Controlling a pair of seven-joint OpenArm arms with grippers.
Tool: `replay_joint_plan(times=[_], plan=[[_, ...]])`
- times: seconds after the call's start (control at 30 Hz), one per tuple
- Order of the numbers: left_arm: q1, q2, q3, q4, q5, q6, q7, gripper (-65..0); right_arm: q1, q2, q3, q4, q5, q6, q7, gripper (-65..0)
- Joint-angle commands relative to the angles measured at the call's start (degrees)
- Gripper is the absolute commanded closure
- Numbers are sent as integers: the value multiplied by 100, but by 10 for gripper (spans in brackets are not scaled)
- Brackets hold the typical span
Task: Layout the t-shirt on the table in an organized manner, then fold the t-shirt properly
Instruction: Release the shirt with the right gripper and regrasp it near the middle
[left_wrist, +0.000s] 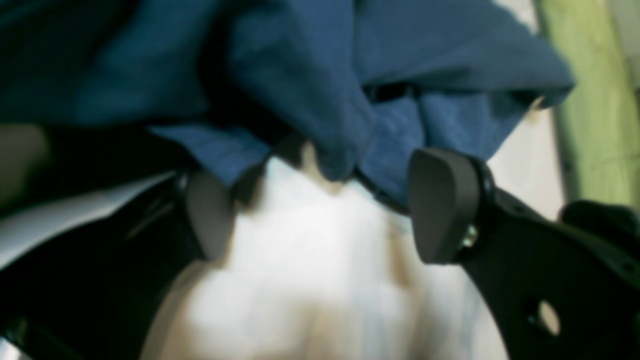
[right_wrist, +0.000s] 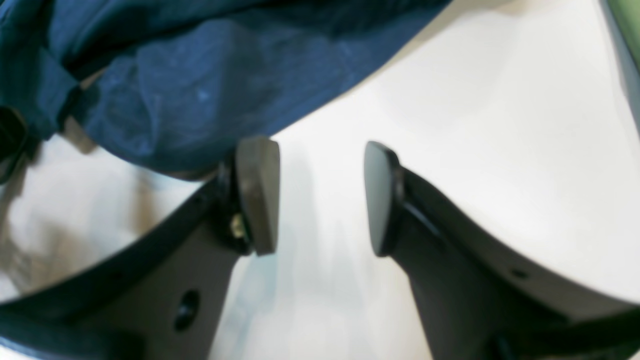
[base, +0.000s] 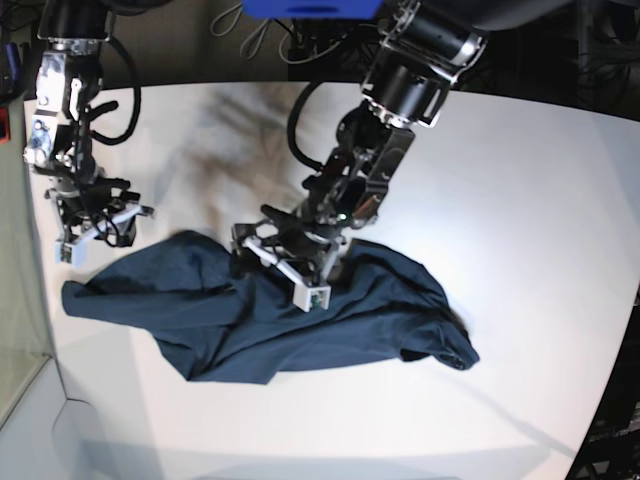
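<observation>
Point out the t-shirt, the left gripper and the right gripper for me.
t-shirt (base: 210, 315): base view, on the flat dark cloth.
left gripper (left_wrist: 320, 205): left wrist view, midway between its open fingertips.
right gripper (right_wrist: 320, 197): right wrist view, midway between its open fingertips, over bare table.

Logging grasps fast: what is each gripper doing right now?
Left gripper: open, holding nothing, poised at the t-shirt.
Right gripper: open, empty, beside the shirt's edge.

This looked like a robotics lab or test bench, not a home. Two black arms with exposed cabling reached over a large bare white table (base: 540, 200), with loose cables (base: 260, 35) lying behind the left gripper (base: 290, 262) at the table's far edge. Beyond the right gripper (base: 95, 228) stood dark equipment.
</observation>
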Motion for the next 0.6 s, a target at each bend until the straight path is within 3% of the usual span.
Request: replay_joint_plan(times=[0.0, 0.37, 0.47, 0.57], plan=[[-159, 60, -8, 55, -83, -12, -126, -523, 38, 75, 36, 99, 25, 48, 131, -280], [-739, 60, 317, -1158, -144, -38, -1013, -507, -6, 75, 28, 72, 25, 48, 131, -280], [-704, 60, 343, -973, -153, -56, -1005, -378, -6, 84, 36, 72, 25, 48, 131, -280], [-440, 60, 299, -692, -153, -21, -996, -115, -6, 84, 54, 72, 17, 48, 131, -280]])
